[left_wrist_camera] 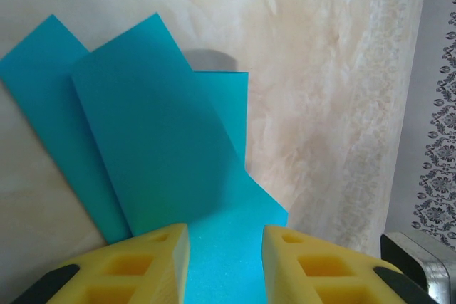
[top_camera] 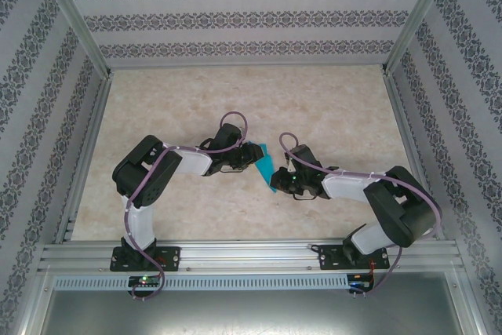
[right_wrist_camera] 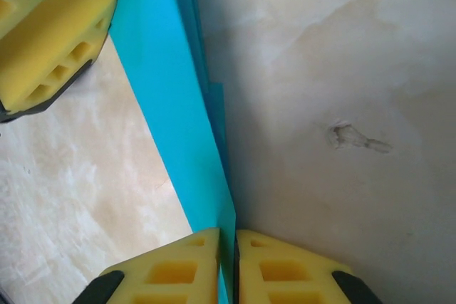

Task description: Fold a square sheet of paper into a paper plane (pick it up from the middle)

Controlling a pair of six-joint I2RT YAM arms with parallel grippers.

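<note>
The teal-blue sheet of paper (top_camera: 265, 164), folded into long overlapping flaps, is between the two arms at mid-table. My right gripper (top_camera: 276, 186) comes at it from the right. In the right wrist view its yellow fingertips (right_wrist_camera: 228, 236) stand slightly apart around the paper's (right_wrist_camera: 164, 90) lower edge, and the paper runs away from them edge-on. My left gripper (top_camera: 255, 154) is at the paper's upper left end. In the left wrist view its jaws (left_wrist_camera: 226, 236) stand apart, with the layered paper (left_wrist_camera: 157, 140) spread behind the gap and past both fingers. One left finger (right_wrist_camera: 50, 33) is beside the paper.
The marbled beige tabletop (top_camera: 235, 100) is bounded by patterned walls and aluminium frame rails (top_camera: 251, 256). A metal frame piece (left_wrist_camera: 420, 261) sits at the lower right of the left wrist view. A small dark scuff (right_wrist_camera: 353, 139) marks the table.
</note>
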